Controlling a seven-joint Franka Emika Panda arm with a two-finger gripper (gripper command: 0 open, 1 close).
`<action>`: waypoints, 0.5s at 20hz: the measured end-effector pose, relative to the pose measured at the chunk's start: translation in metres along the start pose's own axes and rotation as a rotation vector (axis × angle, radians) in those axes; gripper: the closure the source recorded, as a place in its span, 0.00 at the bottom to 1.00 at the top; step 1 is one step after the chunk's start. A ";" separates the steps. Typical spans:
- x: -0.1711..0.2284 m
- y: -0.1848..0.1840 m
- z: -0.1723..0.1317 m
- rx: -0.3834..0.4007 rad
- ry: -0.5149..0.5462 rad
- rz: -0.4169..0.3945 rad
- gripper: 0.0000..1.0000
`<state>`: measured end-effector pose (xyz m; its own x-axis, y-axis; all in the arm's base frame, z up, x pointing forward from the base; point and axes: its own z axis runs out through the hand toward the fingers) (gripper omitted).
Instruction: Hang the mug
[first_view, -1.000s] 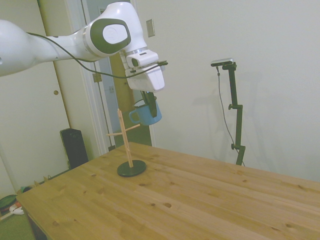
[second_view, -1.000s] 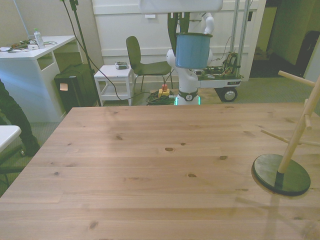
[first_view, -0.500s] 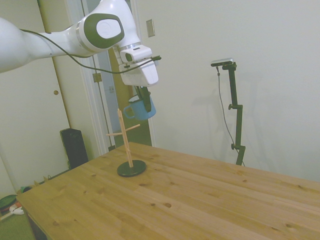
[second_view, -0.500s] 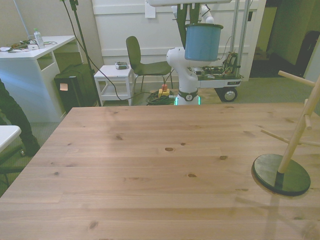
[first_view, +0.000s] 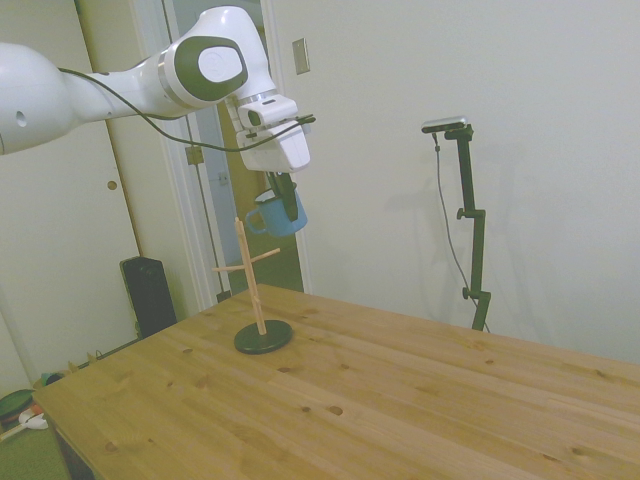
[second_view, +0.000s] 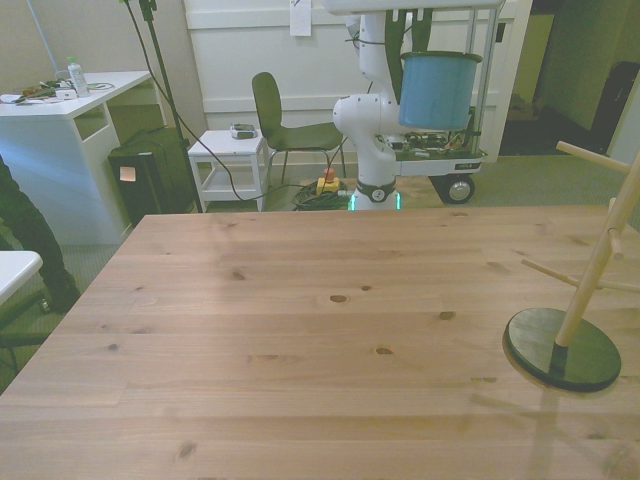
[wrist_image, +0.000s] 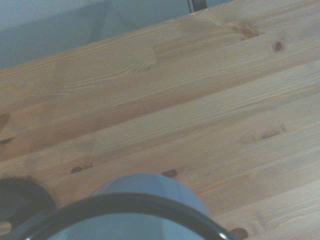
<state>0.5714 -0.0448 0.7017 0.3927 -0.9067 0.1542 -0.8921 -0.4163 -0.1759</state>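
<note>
The blue mug (first_view: 277, 215) hangs high in the air, held at its rim by my gripper (first_view: 283, 196), which is shut on it. Its loop handle points toward the wooden mug tree (first_view: 253, 283). In the side view the mug sits just above and to the right of the tree's top. From the front, the mug (second_view: 438, 92) is up near the top, left of the tree (second_view: 590, 275), which stands at the front view's right edge on a dark round base (second_view: 562, 348). The wrist view shows the mug's dark rim (wrist_image: 125, 202) over the table planks.
The wooden table (second_view: 300, 330) spreads below. A person's dark trouser leg shows at the front view's left edge. Behind the table stand a chair (second_view: 285, 125), a white desk (second_view: 60, 130) and a small white cart (second_view: 228, 165).
The gripper has carried the mug toward the mug tree: leftward in the side view, rightward in the front view, and slightly higher than a second ago.
</note>
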 end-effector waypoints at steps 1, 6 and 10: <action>-0.002 -0.003 0.002 -0.004 -0.001 0.002 1.00; -0.011 -0.018 0.009 -0.013 0.000 -0.004 1.00; -0.028 -0.030 0.007 -0.018 0.000 -0.013 1.00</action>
<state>0.5882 -0.0076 0.6959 0.4045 -0.9010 0.1566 -0.8907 -0.4270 -0.1563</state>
